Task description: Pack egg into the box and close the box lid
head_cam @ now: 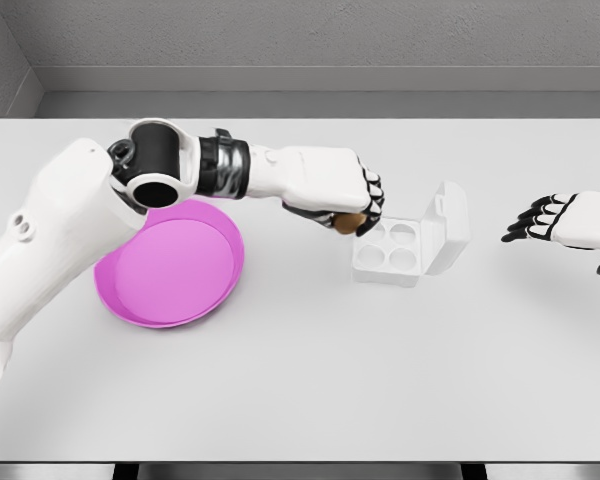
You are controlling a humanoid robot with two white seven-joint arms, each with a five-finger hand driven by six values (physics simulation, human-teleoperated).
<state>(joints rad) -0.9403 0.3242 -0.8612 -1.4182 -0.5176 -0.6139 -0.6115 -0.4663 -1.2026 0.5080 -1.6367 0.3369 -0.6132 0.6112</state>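
A white egg box (392,250) stands open at the middle right of the table, its lid (448,224) tilted up on the right side, several cups showing bare. My left hand (348,212) reaches across from the left and is shut on a brown egg (352,223), held just above the box's left edge. My right hand (542,219) hovers to the right of the box, apart from it, its fingers spread and holding nothing.
A magenta plate (175,265) lies on the white table (310,380) at the left, partly under my left arm. A grey wall runs along the table's far edge.
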